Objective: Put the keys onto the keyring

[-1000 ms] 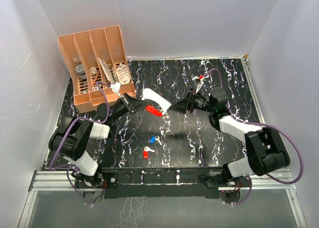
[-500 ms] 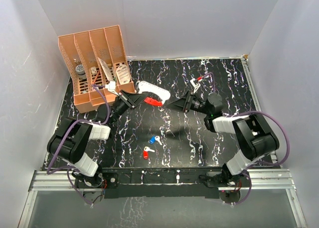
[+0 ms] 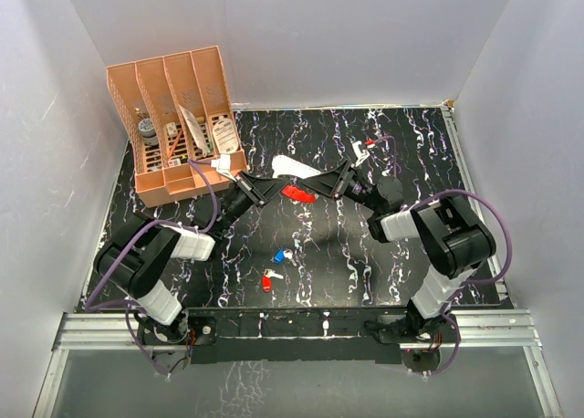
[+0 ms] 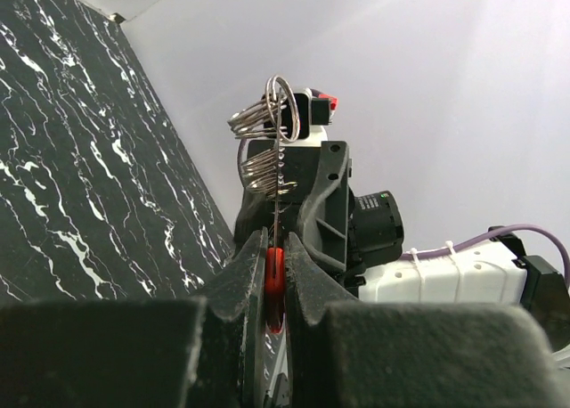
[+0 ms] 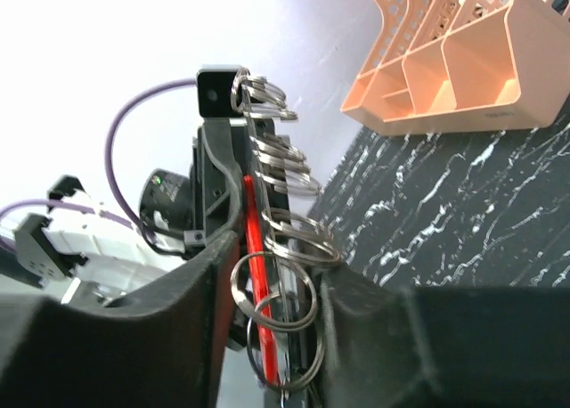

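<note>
The left claw (image 3: 266,188) pinches the keyring (image 3: 295,193) by its red strip above the table (image 3: 411,162); only wrist views show its metal rings (image 5: 298,185). The right claw (image 3: 327,185) straddles them, seemingly touching; whether it grips, I cannot tell. The keys (image 3: 278,256) lie nearer, tiny

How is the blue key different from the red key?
The blue key has a blue head, the red key a red one. The blue key lies farther back on the table, the red key nearer the front. Both have silver blades and lie loose, close together.
</note>
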{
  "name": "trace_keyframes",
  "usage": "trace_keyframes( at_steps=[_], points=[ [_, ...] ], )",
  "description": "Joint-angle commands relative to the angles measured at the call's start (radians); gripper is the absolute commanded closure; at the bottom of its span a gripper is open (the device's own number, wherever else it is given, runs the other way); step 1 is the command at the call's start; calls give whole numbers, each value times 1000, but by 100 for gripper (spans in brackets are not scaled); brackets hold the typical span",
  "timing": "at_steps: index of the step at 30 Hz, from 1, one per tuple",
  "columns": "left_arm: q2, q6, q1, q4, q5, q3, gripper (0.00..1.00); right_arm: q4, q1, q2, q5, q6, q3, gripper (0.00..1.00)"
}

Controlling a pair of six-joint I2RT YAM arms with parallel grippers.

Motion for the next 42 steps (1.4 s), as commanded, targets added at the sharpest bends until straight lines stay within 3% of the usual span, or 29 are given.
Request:
trace_keyframes(
  at_steps=[1, 4, 6, 9, 11, 14, 19, 24, 27, 32, 42],
  points=[
    [-10, 9, -23, 239, -62, -16, 100, 248, 1, 28, 70, 89, 16, 75],
    [26, -13, -27, 239, -53, -17, 99, 307, 1, 57, 93, 111, -1, 87],
    [49, -31, -29, 239, -49, -17, 90, 293, 1, 46, 91, 98, -1, 94],
    [60, -40, -29, 238, -55, -38, 61, 234, -3, -6, 93, 61, -10, 100],
    [47, -38, -19, 237, -91, -77, 49, 158, -11, -61, 95, 16, -17, 100],
    [22, -51, 26, 236, -111, -129, 42, -105, -22, -178, 109, -148, 0, 100],
    [-63, -43, 92, 135, -99, -182, 34, -859, -15, -385, 241, -546, 164, 100],
    [-172, 29, 97, -51, -108, -174, 25, -1149, -15, -461, 281, -688, 244, 100],
    [-218, 60, 100, -111, -95, -159, 22, -1214, -15, -479, 252, -730, 244, 100],
    [-212, 49, 100, -102, -32, -126, 18, -1166, -15, -523, 201, -767, 166, 100],
    [4, -47, 102, 130, 38, -130, 19, -1141, -14, -545, 129, -763, 146, 100]
  ],
)
